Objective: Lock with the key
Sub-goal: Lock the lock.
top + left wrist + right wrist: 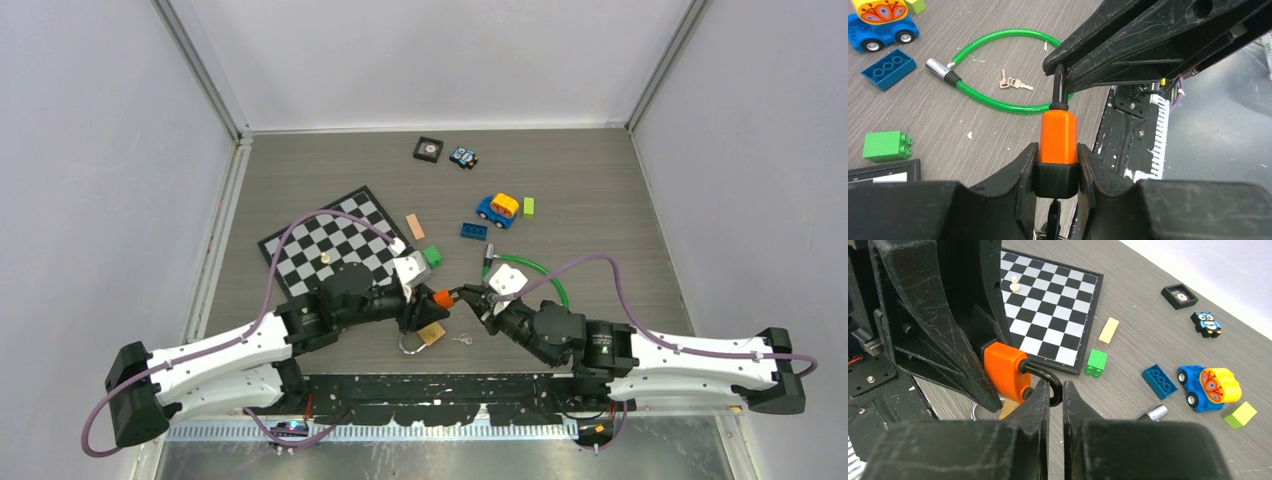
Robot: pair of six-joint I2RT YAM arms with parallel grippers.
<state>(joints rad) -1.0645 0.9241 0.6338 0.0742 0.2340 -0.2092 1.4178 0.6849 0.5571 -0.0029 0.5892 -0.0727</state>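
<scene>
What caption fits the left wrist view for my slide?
Left gripper clamps orange padlock body; right gripper pinches its black shackle.

The orange padlock (441, 298) is off the table, held lying sideways between the two arms. Its body is a chunky orange block with a black cap on the key end, and the left gripper (1058, 160) clamps it there. Its black shackle (1045, 375) curves out of the other end, nipped in the right gripper (1056, 392). A small bunch of silver keys (462, 339) lies flat on the table (600, 200), just beside and below, touching neither.
</scene>
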